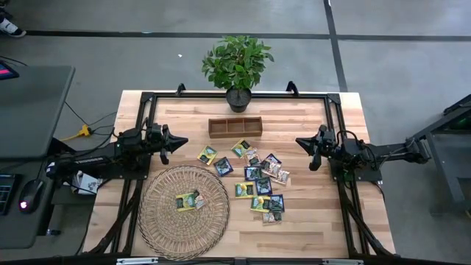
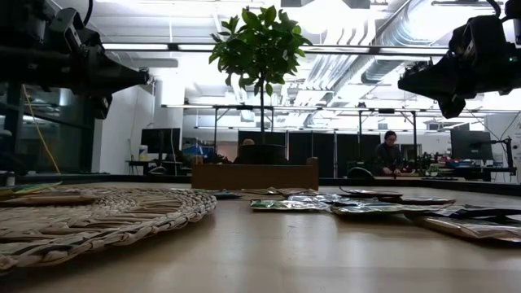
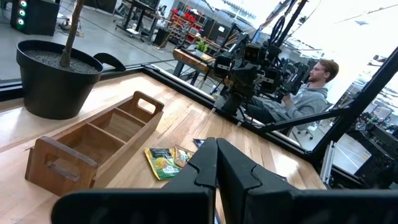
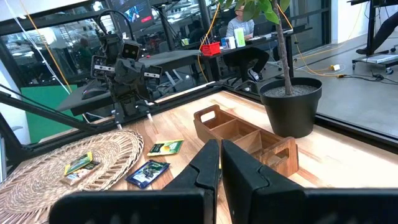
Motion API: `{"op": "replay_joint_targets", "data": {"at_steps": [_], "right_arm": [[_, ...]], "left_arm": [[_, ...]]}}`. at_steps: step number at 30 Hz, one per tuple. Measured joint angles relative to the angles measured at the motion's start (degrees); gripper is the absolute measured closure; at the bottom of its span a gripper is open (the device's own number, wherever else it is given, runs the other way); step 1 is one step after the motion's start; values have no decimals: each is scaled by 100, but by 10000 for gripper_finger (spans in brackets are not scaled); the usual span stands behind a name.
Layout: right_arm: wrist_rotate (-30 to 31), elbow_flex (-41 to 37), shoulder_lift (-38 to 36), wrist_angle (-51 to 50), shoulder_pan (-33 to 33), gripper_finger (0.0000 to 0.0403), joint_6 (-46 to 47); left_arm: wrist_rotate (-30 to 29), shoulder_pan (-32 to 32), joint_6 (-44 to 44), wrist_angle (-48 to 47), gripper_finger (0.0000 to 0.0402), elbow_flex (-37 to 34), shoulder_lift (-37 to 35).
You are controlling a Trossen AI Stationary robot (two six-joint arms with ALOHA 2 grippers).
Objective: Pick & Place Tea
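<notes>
pale wooden surface [image 1: 309,221] framed by a black rail. potted plant [image 1: 237,65] in a black pot at the far edge, centre. just in front of it, apart, a brown wooden three-compartment tray [image 1: 235,127], lengthwise along that edge. round wicker mat [image 1: 158,213] at the near left. seated person [image 3: 308,93] in the room beyond.
</notes>
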Motion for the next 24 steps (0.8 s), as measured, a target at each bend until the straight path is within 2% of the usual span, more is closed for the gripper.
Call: {"op": "replay_joint_targets", "data": {"at_steps": [8, 12, 15, 19, 24], "right_arm": [[0, -1, 0, 0, 1, 389, 0], [0, -1, -2, 2, 1, 389, 0], [0, 1, -1, 1, 1, 389, 1], [0, 1, 0, 0, 1, 389, 2], [0, 1, 0, 0, 1, 389, 0]], "left_arm": [[-205, -1, -267, 26, 401, 0, 0], [188, -1, -485, 25, 401, 0, 0], [804, -1, -477, 32, 401, 18, 0], [1405, 1, -151, -360, 401, 247, 6], [1719, 1, 307, -945, 401, 747, -2]]}}
